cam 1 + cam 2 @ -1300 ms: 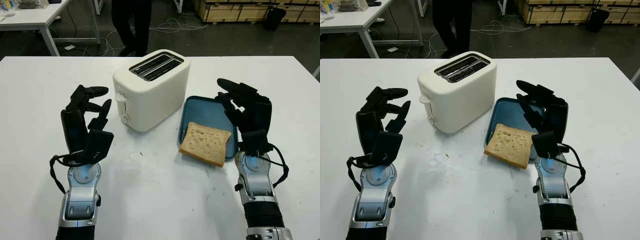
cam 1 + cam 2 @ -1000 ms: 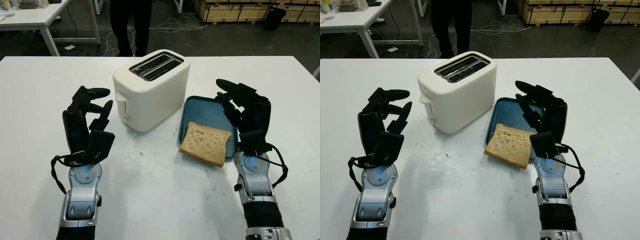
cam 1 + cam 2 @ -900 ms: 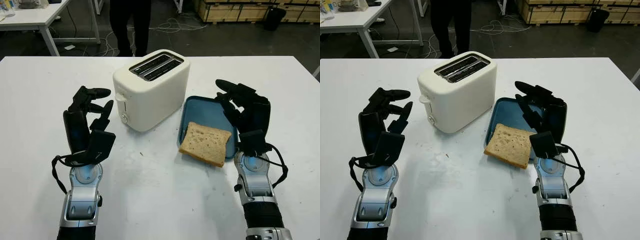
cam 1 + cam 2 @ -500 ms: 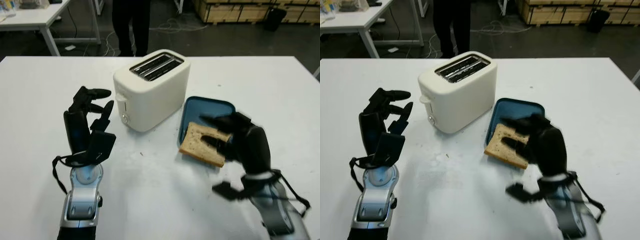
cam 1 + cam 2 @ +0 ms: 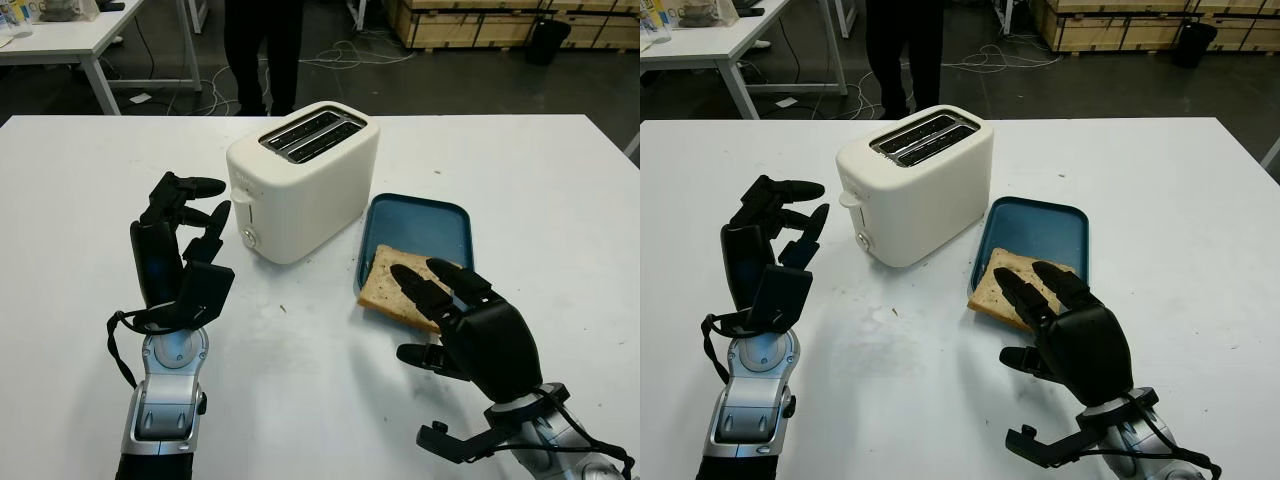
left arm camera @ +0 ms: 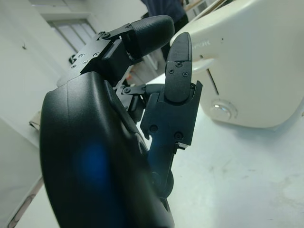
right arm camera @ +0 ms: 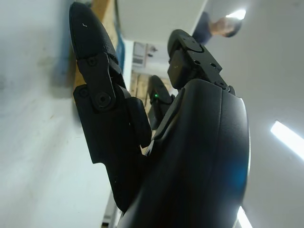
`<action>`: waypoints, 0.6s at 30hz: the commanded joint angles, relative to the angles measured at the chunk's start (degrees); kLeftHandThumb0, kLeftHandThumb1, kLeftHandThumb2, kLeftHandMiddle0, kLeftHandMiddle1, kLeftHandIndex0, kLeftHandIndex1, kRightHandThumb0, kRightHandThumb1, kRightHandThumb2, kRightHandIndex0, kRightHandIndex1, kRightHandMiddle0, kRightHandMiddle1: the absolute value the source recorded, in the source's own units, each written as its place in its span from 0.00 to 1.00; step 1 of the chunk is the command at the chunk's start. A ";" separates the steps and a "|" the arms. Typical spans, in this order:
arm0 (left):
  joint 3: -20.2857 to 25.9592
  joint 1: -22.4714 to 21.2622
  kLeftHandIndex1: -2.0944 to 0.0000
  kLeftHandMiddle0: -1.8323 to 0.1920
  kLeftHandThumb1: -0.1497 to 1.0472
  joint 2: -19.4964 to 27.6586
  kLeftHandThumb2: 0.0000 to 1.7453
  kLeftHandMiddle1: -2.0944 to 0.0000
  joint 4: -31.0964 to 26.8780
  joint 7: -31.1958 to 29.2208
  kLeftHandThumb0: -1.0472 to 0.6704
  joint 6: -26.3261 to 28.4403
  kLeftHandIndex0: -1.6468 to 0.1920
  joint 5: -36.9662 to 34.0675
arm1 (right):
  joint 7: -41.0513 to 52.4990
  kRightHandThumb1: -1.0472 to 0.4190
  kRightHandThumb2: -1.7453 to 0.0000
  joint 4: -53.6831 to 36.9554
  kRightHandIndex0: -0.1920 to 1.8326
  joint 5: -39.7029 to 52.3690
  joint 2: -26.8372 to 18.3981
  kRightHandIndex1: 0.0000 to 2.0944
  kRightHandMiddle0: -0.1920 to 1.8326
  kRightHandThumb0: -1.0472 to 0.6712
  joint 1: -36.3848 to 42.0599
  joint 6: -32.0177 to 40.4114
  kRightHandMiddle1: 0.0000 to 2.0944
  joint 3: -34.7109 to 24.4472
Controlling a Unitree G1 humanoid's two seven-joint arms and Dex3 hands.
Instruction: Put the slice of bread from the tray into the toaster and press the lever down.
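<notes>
Here a white table [image 5: 300, 400] fronts a dark cable-strewn floor [image 5: 400, 70].

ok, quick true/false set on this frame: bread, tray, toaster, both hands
1. The bread lies half on the blue tray, its near edge hanging over onto the table. True.
2. The right hand has lifted the bread clear of the tray. False: it is open, fingers over the slice, which lies on the tray.
3. The toaster slots are empty. True.
4. The left hand is pressing the toaster lever. False: it is nearly closed, left of the toaster, touching nothing.
</notes>
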 commanded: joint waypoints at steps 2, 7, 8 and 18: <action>-0.31 -0.21 0.45 0.68 0.89 -0.16 0.12 0.20 -0.27 -0.60 0.37 -0.91 0.60 -0.46 | -3.33 0.10 0.99 2.72 0.24 -3.83 -0.86 0.01 0.20 0.08 -1.88 2.52 0.00 1.53; -0.42 -0.10 0.44 0.68 0.89 0.06 0.12 0.20 -0.10 -0.99 0.37 -0.97 0.60 -0.10 | -6.25 0.10 1.00 6.52 0.24 -6.52 -1.71 0.01 0.21 0.10 -3.93 5.25 0.00 3.31; -0.46 -0.08 0.44 0.67 0.89 0.16 0.12 0.20 0.05 -1.00 0.36 -1.19 0.59 0.04 | -6.68 0.11 1.00 7.01 0.25 -6.70 -1.85 0.01 0.21 0.10 -4.26 5.70 0.01 3.57; -0.65 0.22 0.44 0.67 0.89 -0.17 0.12 0.20 -0.56 -0.60 0.36 -1.24 0.60 0.55 | -9.51 0.12 1.00 10.53 0.28 -5.99 -3.61 0.02 0.23 0.14 -7.02 7.09 0.01 5.78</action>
